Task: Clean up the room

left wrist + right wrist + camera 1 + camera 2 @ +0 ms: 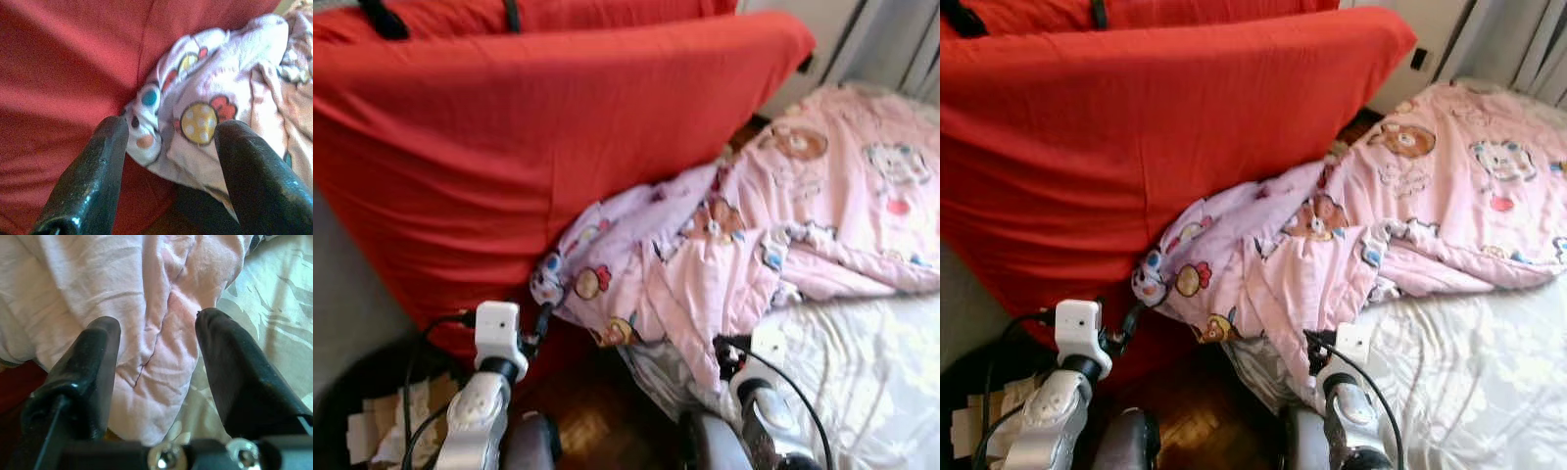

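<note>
While both fingers spread wide, left gripper (pixel 168 142) and right gripper (pixel 156 338) face the pink blanket (pixel 783 215)

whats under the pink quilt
Under the pink quilt lies a pale patterned sheet, showing at the robot's right. The quilt's left corner hangs off the bed over wood floor. What else it covers is hidden.

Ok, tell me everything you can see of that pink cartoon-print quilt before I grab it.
The pink cartoon-print quilt looks like soft padded fabric, pale pink with bears, wrapped candies and other cartoon figures. It lies crumpled and unfolded across the bed, on the pale patterned sheet, with one bunched corner spilling off the bed's edge and pressing against the big red cushion. The left gripper, open, faces that hanging corner; the right gripper, open, points at a fold near the quilt's lower edge.
</note>
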Controlling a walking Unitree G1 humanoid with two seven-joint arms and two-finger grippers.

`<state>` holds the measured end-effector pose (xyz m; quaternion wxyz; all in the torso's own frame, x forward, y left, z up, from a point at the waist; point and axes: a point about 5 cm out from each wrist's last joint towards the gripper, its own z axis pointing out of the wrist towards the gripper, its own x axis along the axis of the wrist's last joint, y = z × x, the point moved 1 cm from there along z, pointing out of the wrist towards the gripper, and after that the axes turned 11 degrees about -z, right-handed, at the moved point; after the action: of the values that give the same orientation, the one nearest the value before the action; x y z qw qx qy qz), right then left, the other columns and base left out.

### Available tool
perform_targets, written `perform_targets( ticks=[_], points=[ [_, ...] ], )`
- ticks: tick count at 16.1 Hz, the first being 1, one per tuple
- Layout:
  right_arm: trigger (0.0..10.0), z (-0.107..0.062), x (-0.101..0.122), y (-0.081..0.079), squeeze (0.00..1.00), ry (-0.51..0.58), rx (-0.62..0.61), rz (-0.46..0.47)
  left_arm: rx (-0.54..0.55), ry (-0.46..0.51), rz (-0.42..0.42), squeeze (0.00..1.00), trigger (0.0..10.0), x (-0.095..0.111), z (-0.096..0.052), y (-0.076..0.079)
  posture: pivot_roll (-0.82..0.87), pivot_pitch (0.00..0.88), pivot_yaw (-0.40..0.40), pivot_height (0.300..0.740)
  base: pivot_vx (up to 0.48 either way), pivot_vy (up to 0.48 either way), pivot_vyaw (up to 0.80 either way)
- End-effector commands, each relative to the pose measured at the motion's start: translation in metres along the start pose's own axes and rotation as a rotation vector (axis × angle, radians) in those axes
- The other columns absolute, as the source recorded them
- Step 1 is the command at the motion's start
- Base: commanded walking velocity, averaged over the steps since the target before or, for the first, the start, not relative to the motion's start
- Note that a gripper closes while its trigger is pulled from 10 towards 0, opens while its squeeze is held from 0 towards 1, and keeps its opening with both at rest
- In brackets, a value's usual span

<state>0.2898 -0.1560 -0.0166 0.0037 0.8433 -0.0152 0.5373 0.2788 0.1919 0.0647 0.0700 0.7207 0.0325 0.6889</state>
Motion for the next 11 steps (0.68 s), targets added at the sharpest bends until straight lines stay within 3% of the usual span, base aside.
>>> perform_targets(
  ticks=[1,2,5,11],
  points=[
    [10.0,0.003,0.004,-0.001,0.93,-0.017,0.002,-0.028,0.016,-0.005,-0.012,0.00,10.0,0.000,-0.007,-0.002,0.05,0.232,-0.065,0.609,0.000,0.000,0.00],
    [10.0,0.005,0.009,-0.002,1.00,-0.006,0.006,-0.023,0.021,-0.007,-0.014,0.00,10.0,0.000,-0.013,-0.002,0.06,0.242,-0.066,0.609,0.000,0.000,0.00],
    [10.0,0.009,0.016,-0.007,1.00,-0.014,0.025,-0.022,0.024,-0.022,-0.016,0.00,10.0,-0.002,-0.025,-0.001,0.07,0.276,-0.069,0.609,0.000,0.000,0.00],
    [10.0,0.008,0.008,-0.012,1.00,-0.071,0.017,-0.067,0.023,-0.057,-0.022,0.00,10.0,0.001,-0.042,0.003,0.09,0.345,-0.068,0.609,0.000,0.000,0.00]
  ],
)
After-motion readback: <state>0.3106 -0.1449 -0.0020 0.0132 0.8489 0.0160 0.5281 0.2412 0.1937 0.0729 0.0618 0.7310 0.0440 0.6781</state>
